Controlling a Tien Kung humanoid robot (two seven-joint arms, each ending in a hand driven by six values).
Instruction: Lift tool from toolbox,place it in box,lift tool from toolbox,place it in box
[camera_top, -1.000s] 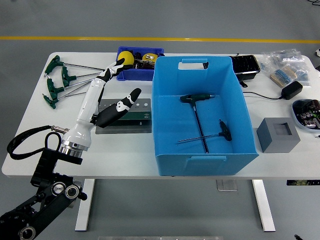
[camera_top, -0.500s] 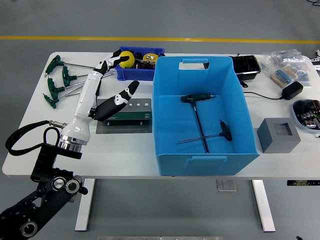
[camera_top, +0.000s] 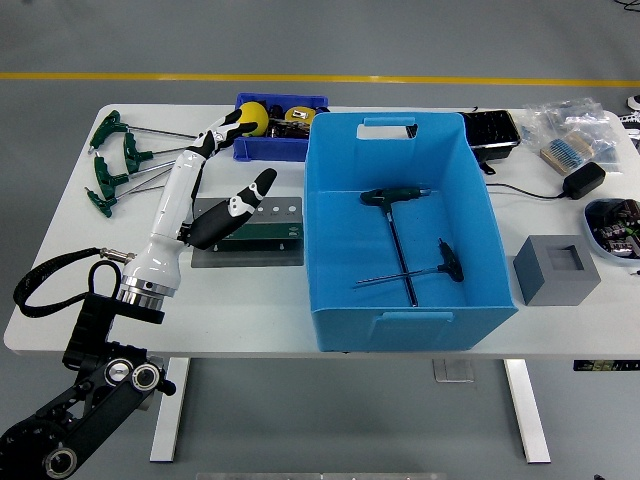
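Grey floor with a yellow line lies behind the white surface (camera_top: 70, 280). From the head view, the left robot hand (camera_top: 228, 165) hangs released, fingers spread and grasping nothing, above the grey toolbox (camera_top: 262, 232), probably poised between picks. To its right the blue box (camera_top: 400, 300) holds two T-handle tools (camera_top: 400, 240), crossed on its floor, so both transfers look done. Left of the robot hand, more green T-handle tools (camera_top: 115, 160) lie fanned on the surface. Just beyond its fingertips sits a small blue bin (camera_top: 275, 148). No writing is readable. No right robot hand shows
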